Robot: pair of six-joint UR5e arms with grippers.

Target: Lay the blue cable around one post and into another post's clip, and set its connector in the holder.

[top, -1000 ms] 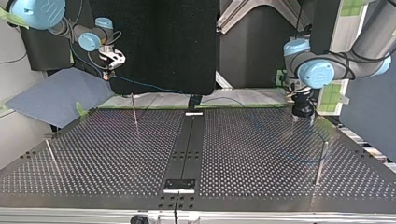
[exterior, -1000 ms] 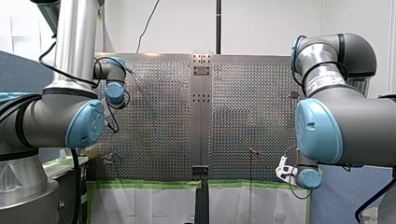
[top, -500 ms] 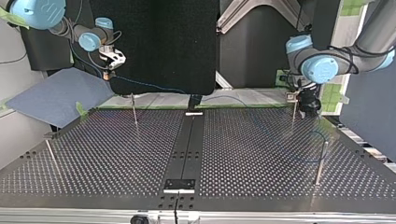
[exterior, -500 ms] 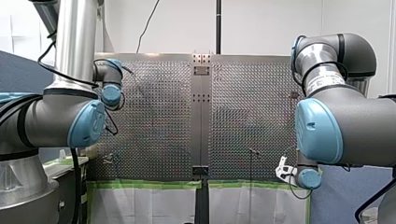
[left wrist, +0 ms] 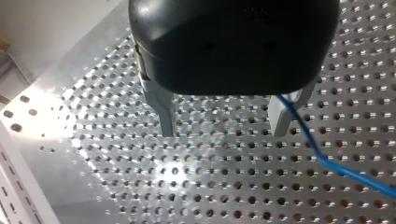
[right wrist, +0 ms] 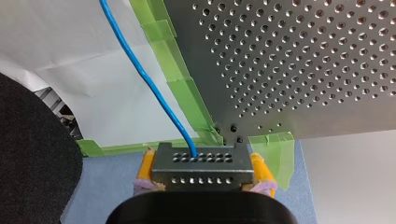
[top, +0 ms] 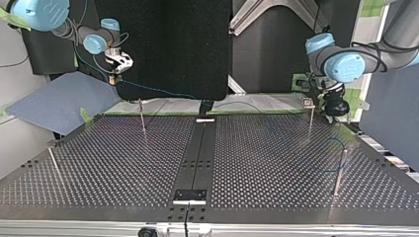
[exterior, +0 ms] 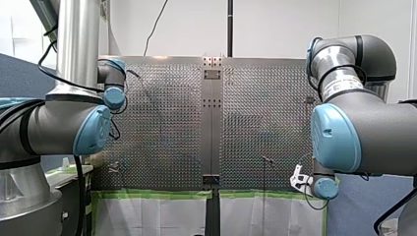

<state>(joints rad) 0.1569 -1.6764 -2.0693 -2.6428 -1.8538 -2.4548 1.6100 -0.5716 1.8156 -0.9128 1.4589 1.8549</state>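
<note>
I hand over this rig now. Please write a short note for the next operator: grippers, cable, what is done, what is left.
My left gripper: open, empty; the blue cable passes beside one finger.
My right gripper: shut on the connector, held beyond the perforated table's corner.
Done: the cable seems to bend round the post at the top view's right.
Unclear: whether it sits in the other post's clip.
Left: check that clip, then seat the connector.

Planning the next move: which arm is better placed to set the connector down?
Right, probably: my right pincer is shut on the connector; my left pincer is open, the cable passing beside it.
</note>
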